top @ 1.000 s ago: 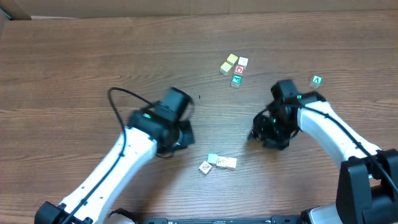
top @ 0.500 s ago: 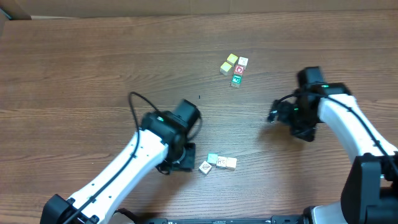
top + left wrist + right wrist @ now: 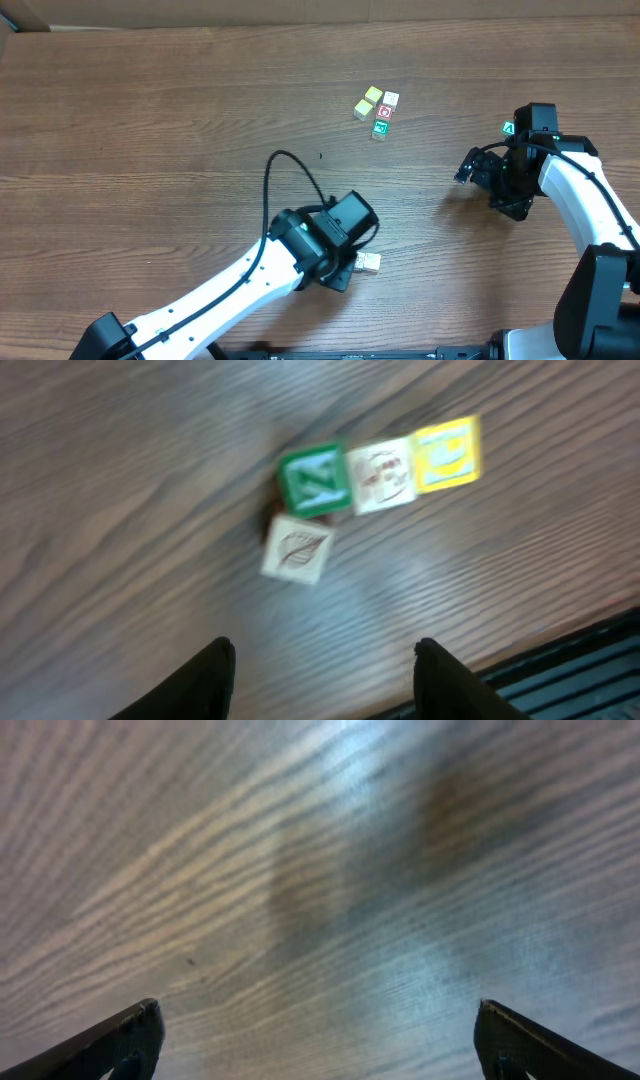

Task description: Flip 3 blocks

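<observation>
Brown wood-grain table (image 3: 150, 120) fills every view; a pale strip (image 3: 400, 8) lies beyond its far edge and a black rail (image 3: 350, 353) runs along the near one.

From overhead, the left arm (image 3: 250, 285) reaches over the near-centre of the table and covers most of the blocks (image 3: 368, 263): only two pale cubes show, one partly covered, just beside the wrist. The left wrist view shows all four. A green block (image 3: 315, 480), a white block (image 3: 382, 473) with a red print and a yellow block (image 3: 447, 453) sit in a touching row. A tan block (image 3: 296, 550) with a leaf print sits at the green one's near corner, turned at an angle. The picture is blurred, so the prints are hard to read.

The left gripper (image 3: 325, 675) hangs above the wood just short of the blocks, jaws spread, nothing between them.

Only the overhead view shows the far cubes (image 3: 378, 108), clustered well away from the blocks, and the A cube (image 3: 509, 128) beside the right arm.

The right gripper (image 3: 478, 170) is over the right side. Its own camera sees bare wood, with its fingers (image 3: 120, 1040) spread to both edges of the picture and holding nothing
</observation>
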You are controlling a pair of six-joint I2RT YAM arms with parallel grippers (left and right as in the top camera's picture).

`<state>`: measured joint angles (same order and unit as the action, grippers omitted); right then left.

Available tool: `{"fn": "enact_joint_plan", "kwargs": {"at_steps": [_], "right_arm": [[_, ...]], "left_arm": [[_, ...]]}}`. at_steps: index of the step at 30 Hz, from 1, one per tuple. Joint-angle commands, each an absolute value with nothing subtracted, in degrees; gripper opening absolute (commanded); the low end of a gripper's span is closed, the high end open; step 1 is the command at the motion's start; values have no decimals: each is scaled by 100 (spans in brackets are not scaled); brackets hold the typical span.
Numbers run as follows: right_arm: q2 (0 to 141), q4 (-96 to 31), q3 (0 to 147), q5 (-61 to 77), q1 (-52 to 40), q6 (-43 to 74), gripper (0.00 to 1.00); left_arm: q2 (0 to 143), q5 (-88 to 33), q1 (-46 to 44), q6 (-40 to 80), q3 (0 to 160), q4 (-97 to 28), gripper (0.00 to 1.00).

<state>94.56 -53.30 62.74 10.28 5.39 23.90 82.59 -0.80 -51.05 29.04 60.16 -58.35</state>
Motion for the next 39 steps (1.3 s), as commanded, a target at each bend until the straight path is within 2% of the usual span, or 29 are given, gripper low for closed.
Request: {"fn": "enact_joint_plan", "kwargs": {"at_steps": [1,20,39], "right_arm": [[9437,-5190,6344,1009,554,2355,100],[9437,-5124,6344,1009,554,2353,100],[9437,-5124,6344,1009,554,2355,100]], "left_arm": [[8342,64,-5256,2705,5778,-5520,50],[9043,467,-5251,2700,5085,-4436,45],[9404,331,-5253,2694,5085,-4453,21]]}}
